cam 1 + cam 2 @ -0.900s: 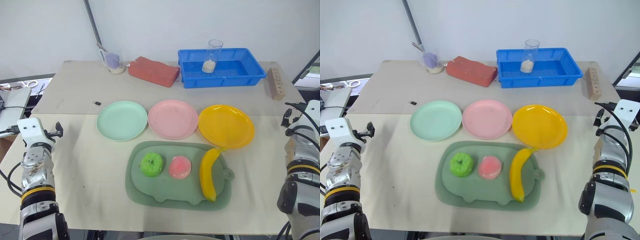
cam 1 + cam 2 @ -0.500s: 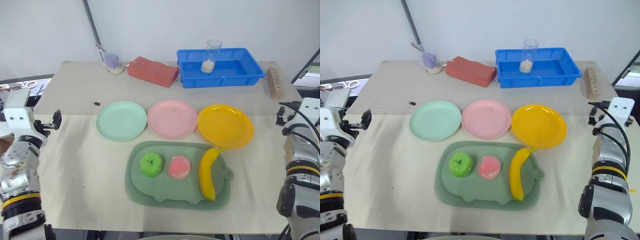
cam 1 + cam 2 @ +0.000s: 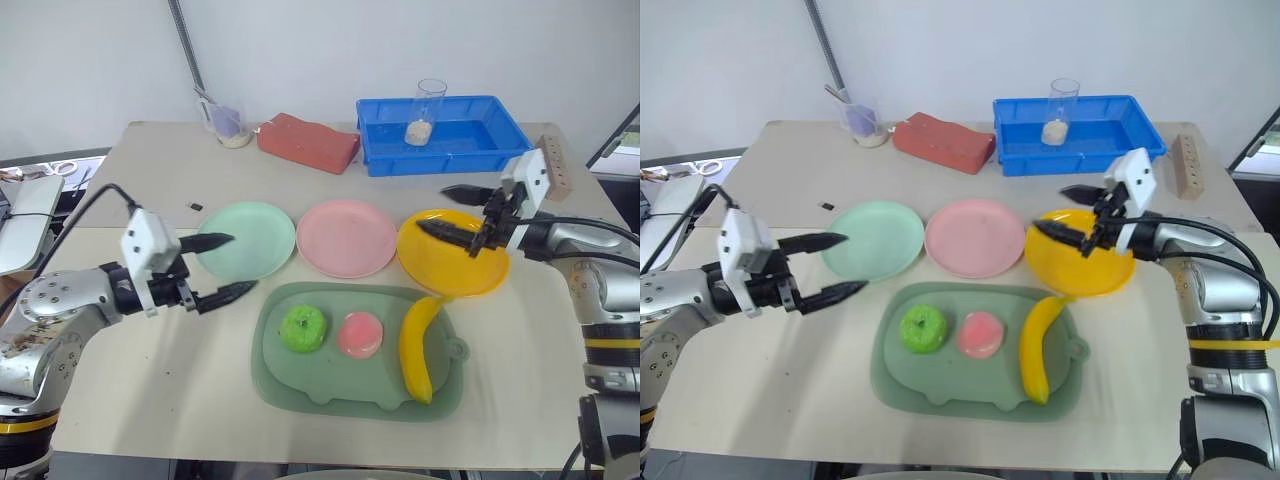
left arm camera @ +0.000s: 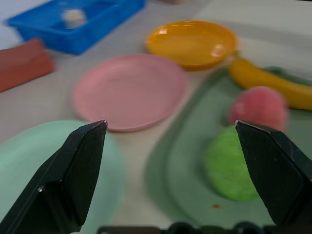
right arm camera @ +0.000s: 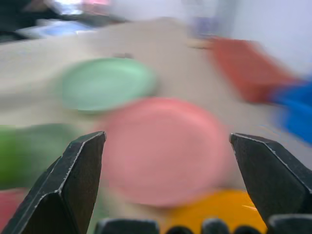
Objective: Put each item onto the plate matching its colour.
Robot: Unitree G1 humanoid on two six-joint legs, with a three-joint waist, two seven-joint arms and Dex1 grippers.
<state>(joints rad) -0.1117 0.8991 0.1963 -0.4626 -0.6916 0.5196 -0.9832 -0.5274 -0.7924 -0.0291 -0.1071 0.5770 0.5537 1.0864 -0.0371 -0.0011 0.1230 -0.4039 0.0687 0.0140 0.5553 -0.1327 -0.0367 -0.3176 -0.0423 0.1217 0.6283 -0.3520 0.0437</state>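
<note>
While both the left gripper (image 3: 218, 268) and right gripper (image 3: 452, 209) hang wide open and empty, the bright green toy apple (image 3: 302, 328), round pink toy peach (image 3: 359, 334) and curved yellow toy banana (image 3: 419, 345) lie on the dull-green plastic tray (image 3: 345, 389). They look light, rigid and smooth; gripping each across its middle seems safest.

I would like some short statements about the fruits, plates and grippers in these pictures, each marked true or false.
1. The green apple lies on the dull-green tray. True.
2. The banana already rests fully on the yellow plate. False: it lies on the tray, only its tip near that plate.
3. The left gripper is open and holds nothing. True.
4. The pink peach sits on the pink plate. False: it is on the tray.
5. The right gripper grips the banana. False: it is open, above the yellow plate.
</note>
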